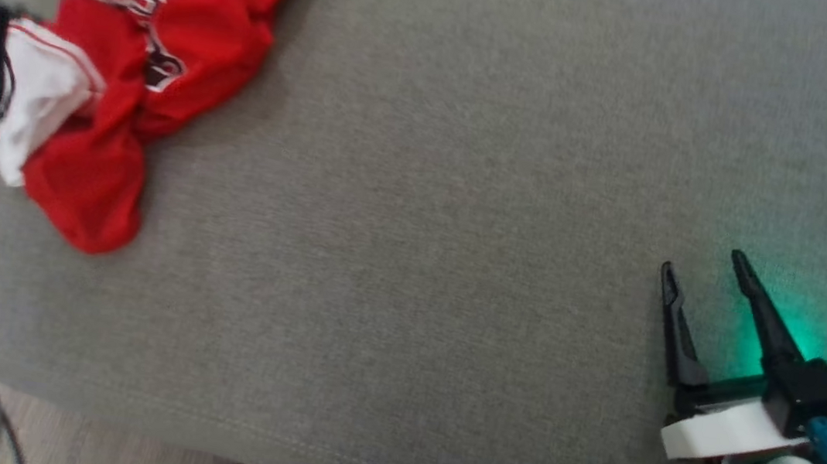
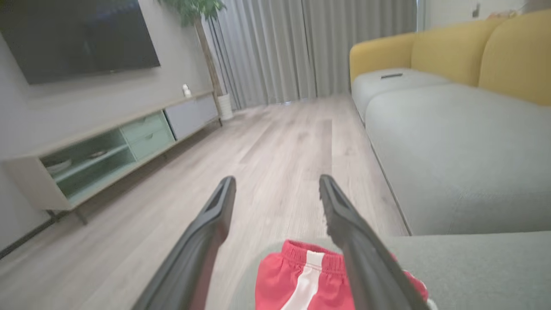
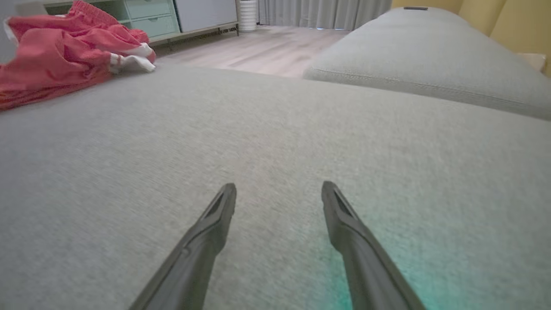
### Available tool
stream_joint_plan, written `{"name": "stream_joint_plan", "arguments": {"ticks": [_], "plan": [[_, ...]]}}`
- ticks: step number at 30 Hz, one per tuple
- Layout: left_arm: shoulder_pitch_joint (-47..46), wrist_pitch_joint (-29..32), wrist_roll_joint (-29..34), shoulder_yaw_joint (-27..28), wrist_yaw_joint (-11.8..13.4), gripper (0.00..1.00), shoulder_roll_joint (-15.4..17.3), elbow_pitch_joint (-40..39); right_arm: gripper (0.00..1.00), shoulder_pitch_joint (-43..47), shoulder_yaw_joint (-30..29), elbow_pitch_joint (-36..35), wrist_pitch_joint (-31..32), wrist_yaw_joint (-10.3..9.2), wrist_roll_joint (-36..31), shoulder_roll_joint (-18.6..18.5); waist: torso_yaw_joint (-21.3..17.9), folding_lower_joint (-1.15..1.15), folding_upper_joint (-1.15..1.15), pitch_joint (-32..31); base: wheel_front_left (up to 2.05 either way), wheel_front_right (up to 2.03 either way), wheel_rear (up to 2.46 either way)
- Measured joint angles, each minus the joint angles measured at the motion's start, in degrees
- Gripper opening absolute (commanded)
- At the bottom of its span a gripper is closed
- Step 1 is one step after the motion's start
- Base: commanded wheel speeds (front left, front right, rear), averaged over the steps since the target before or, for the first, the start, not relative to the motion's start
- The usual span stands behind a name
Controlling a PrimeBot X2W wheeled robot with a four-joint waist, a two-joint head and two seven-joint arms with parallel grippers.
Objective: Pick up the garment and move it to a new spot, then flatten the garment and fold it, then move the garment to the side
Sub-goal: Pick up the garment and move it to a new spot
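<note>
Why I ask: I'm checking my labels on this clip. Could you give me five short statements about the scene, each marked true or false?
1. The garment lies crumpled near an edge of the grey cushion. True.
2. The right hand grips the garment. False: it is open over bare cushion, well apart from the garment.
3. The left hand is open. True.
4. The garment is blue. False: it is red with white trim.
5. The garment is already folded flat. False: it is bunched and wrinkled.
</note>
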Motion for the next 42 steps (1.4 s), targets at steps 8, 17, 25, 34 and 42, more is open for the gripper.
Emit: {"name": "stream_joint_plan", "arguments": {"ticks": [8, 17, 25, 34, 42], "plan": [[-13.7, 9.6, -4.0, -0.4, -0.9, 1.00, 1.6, 20.2, 1.00, -0.8, 0.1, -3.2, -0.6, 0.01, 0.0, -1.4, -3.6, 0.00, 0.00, 5.0, 0.00, 0.00, 0.00], [-20.2, 15.4, -3.4, -1.0, 2.0, 1.00, 3.9, 32.5, 1.00, -1.8, -0.4, -7.0, -1.0, 0.05, -0.1, -1.6, -7.2, 0.00, 0.00, 9.6, 0.00, 0.00, 0.00], [-20.3, 18.6, -2.2, -2.5, 4.6, 0.00, 5.1, 39.2, 1.00, -2.4, -1.1, -7.3, -1.2, 0.05, -0.2, -1.5, -9.1, 0.00, 0.00, 10.5, 0.00, 0.00, 0.00], [-21.4, 8.6, 1.1, -7.3, 4.1, 0.00, 5.0, 37.6, 1.00, -2.3, -0.9, -4.1, -1.1, 0.05, -0.3, -1.4, -7.9, 0.00, 0.00, 6.9, 0.00, 0.00, 0.00], [-27.5, 4.3, 4.1, -12.6, 0.4, 0.00, 5.1, 33.7, 1.00, -1.7, 2.1, 0.2, -0.8, 0.05, 1.0, 2.8, -8.5, 0.00, 0.00, -1.8, 0.00, 0.00, 0.00]]}}
